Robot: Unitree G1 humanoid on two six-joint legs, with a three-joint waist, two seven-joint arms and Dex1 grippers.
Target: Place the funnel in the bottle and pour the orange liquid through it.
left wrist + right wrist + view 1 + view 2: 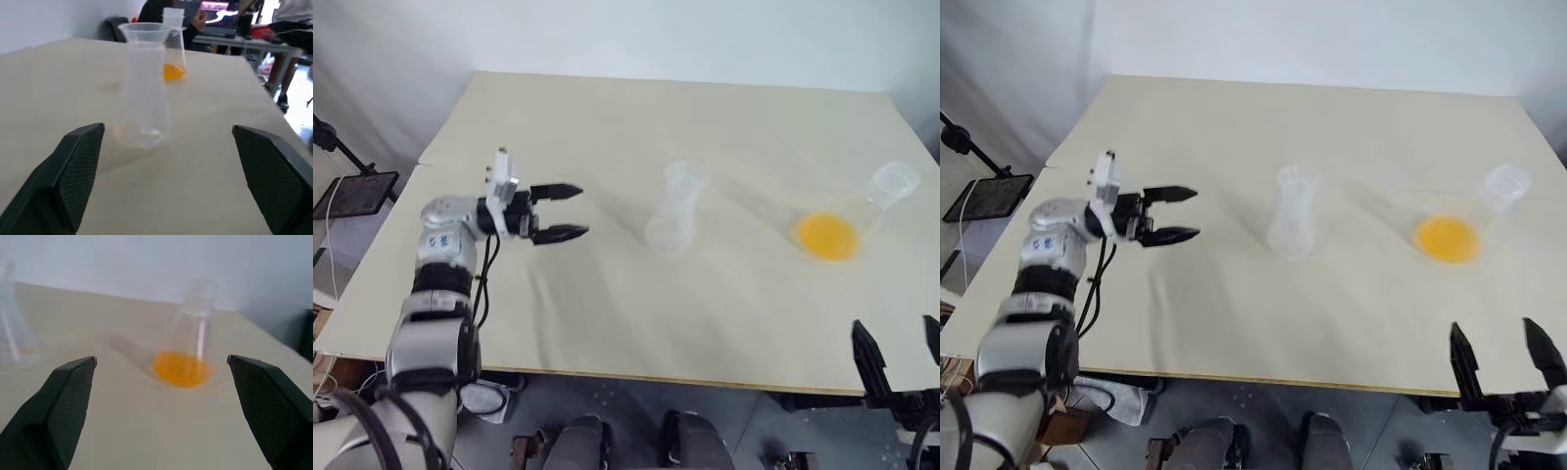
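Both grippers, left (560, 212) and right (1498, 358), hang open and empty before you. Funnel (144, 31) sits in the bottle (674, 211); orange liquid (825, 236) remains unpoured in its flask (857, 212).

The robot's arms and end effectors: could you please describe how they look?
The left arm is built of silver-grey segments with black joints and a black cable alongside. A white bracket sits at its wrist. The left end effector and right end effector each have two black, tapered fingers with textured inner pads.
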